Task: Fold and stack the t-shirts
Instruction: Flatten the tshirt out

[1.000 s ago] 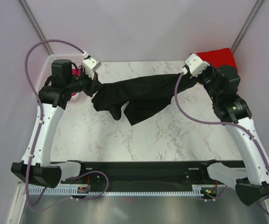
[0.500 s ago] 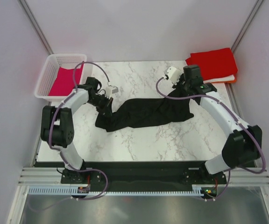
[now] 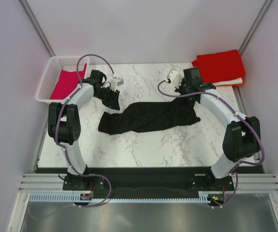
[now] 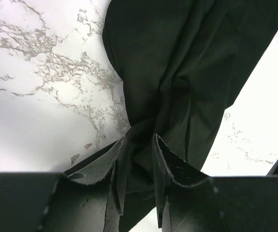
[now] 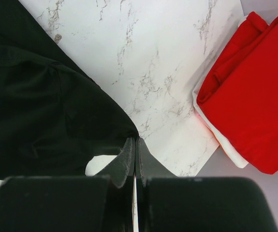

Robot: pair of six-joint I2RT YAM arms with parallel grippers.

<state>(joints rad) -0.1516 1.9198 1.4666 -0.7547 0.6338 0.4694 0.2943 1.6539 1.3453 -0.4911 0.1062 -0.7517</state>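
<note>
As laid across the middle of the desk [image 3: 144,150], showed the black t-shirt [image 3: 148,117] rumpled into a narrow band. Pinched at its right end by the right gripper [image 5: 134,141], jaws pressed fully together on the cloth. Free at its left end of the left gripper [image 4: 139,141], jaws parted slightly in the air, holding nothing. Risked dragging askew under a one-sided pull. Contained in the white basket [image 3: 43,86], far left: one magenta t-shirt [image 3: 64,84]. Stacked outside, far right: red t-shirt [image 3: 220,65] over a white one [image 5: 225,146].

Near table [image 3: 144,145] bare, black shirt [image 3: 148,116] centre, basket [image 3: 46,79] left, stack [image 3: 221,65] right
</note>
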